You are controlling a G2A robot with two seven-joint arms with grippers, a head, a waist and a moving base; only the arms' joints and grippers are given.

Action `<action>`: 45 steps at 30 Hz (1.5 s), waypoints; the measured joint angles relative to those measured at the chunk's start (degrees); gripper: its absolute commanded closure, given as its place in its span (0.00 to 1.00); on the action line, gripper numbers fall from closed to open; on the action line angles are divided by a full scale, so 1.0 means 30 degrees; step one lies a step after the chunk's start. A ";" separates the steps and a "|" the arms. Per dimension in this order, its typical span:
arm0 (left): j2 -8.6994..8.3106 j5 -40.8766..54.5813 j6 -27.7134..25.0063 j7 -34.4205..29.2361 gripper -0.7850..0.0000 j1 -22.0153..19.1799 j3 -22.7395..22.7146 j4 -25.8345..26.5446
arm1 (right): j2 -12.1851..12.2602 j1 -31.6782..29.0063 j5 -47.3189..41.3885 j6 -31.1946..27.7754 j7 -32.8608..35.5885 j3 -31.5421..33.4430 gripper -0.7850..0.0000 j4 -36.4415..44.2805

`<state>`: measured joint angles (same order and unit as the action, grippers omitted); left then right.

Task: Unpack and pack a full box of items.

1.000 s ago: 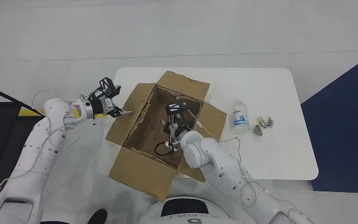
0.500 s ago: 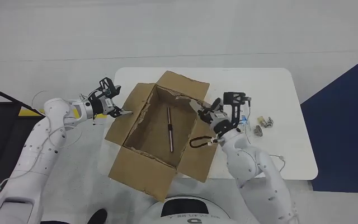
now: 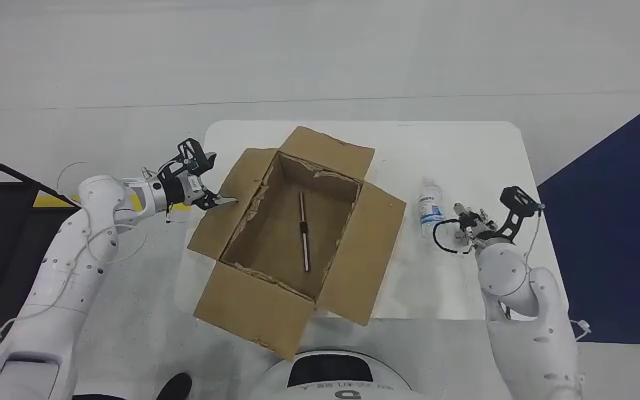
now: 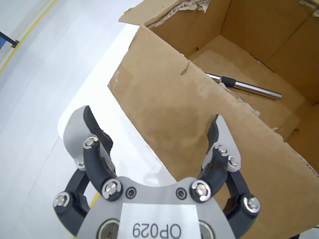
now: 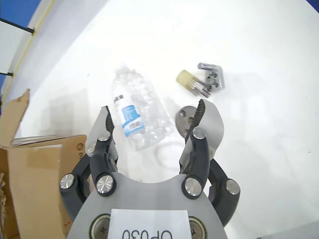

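Inside cardboard box point(image 3: 270, 240), on floor: metal rod point(image 3: 304, 232), long axis along box length | left gripper point(image 4: 151, 111) jaws apart, just outside box wall, nearer | right gripper point(image 5: 153, 104) jaws apart, empty, by water bottle point(image 5: 135, 100), well apart from rod

Letter-number tag point(image 4: 157, 221) on left tool point(image 4: 151, 112), another on right tool point(image 5: 153, 104) — bottle point(image 5: 147, 133) label point(image 5: 132, 118) illegible

The box point(image 3: 355, 248) is matt brown cardboard with rough torn edges; the rod point(image 4: 249, 86) is polished metal; the bottle point(image 5: 139, 110), clear crinkled plastic.
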<state>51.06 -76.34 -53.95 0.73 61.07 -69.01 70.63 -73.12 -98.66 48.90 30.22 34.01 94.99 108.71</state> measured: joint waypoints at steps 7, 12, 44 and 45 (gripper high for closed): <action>0.0000 0.0000 0.0000 0.0000 0.00 0.0000 0.0000 0.0000 | 0.0185 0.0751 0.1900 0.0173 0.2296 -0.0377 0.57 -0.1258; 0.0000 0.0000 0.0000 0.0000 0.00 0.0000 0.0000 0.0000 | 0.0231 0.1248 0.2419 0.0270 0.3213 -0.0571 0.58 -0.1896; 0.0000 0.0000 0.0000 0.0000 0.00 0.0000 0.0000 0.0000 | 0.0162 0.1522 0.3364 0.1196 0.4049 -0.1099 1.00 -0.2569; 0.0000 0.0000 0.0000 0.0000 0.00 0.0000 0.0000 0.0000 | 0.0155 0.1382 0.3274 0.1222 0.3876 -0.1004 1.00 -0.2409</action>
<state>51.06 -76.34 -53.95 0.73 61.07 -69.01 70.63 -72.66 -94.52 58.72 33.88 45.64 91.98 101.48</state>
